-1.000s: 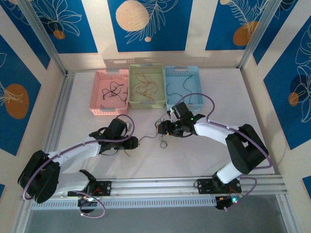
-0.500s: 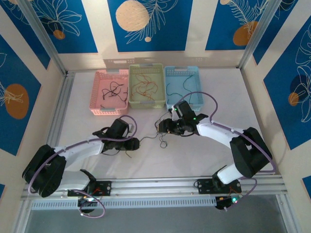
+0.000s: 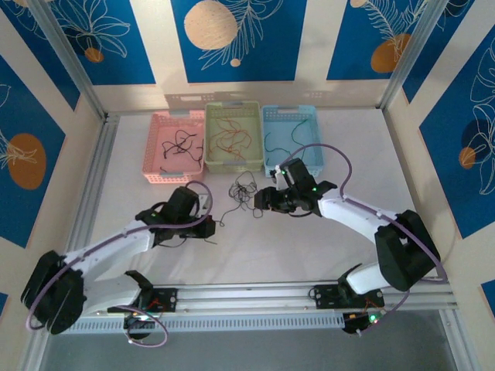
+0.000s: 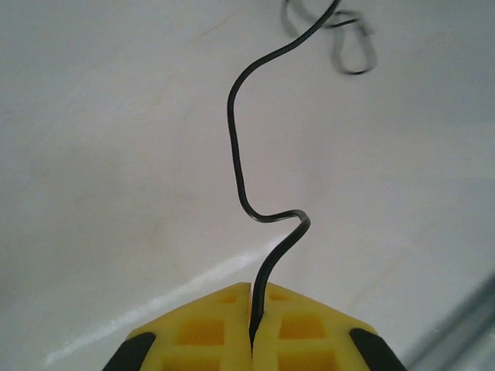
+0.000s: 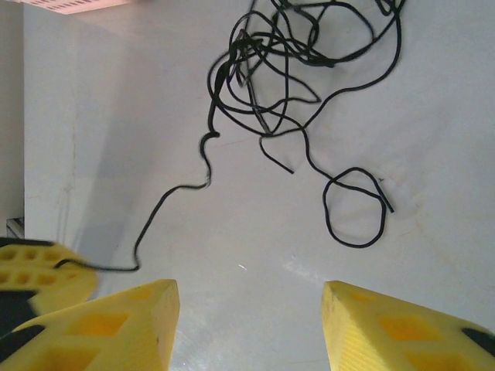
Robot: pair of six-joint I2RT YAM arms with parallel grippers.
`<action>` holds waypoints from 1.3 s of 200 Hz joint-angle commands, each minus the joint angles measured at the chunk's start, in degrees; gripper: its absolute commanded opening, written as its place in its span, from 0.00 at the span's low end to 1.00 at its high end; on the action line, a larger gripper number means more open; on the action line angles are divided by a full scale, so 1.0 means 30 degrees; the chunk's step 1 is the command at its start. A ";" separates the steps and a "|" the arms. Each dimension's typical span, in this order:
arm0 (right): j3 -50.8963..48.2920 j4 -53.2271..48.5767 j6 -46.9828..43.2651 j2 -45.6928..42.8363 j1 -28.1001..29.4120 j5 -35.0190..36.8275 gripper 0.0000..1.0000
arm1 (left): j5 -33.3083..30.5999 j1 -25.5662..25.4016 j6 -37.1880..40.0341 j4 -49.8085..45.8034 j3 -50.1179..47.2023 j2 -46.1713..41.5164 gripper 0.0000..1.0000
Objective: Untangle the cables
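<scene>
A tangle of thin black cables [image 3: 246,188] lies on the white table in front of the baskets; in the right wrist view the same tangle [image 5: 286,62] lies ahead of the fingers. One loose strand [image 3: 225,215] runs from it to my left gripper [image 3: 210,226]. That gripper [image 4: 252,290] is shut on the black strand [image 4: 232,131], which rises from between its yellow fingers. My right gripper [image 3: 257,202] sits just right of the tangle. It [image 5: 249,297] stands open over bare table with nothing between its fingers, and a small cable loop [image 5: 354,209] lies ahead of it.
Three baskets stand in a row at the back: pink [image 3: 174,116], green [image 3: 232,106] and blue [image 3: 290,110], each with loose cables inside. A metal rail [image 3: 309,290] runs along the near edge. The left gripper's yellow finger [image 5: 39,270] shows at the left of the right wrist view.
My left gripper has shut on the black strand. The tangle now lies farther back, toward the baskets. The right arm has risen slightly, its jaws still open.
</scene>
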 commanded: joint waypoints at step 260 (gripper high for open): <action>-0.2769 0.5942 -1.2578 -0.2477 0.3266 0.4558 0.80 | 0.3459 -0.0085 0.3380 -0.9892 0.5824 -0.4819 0.00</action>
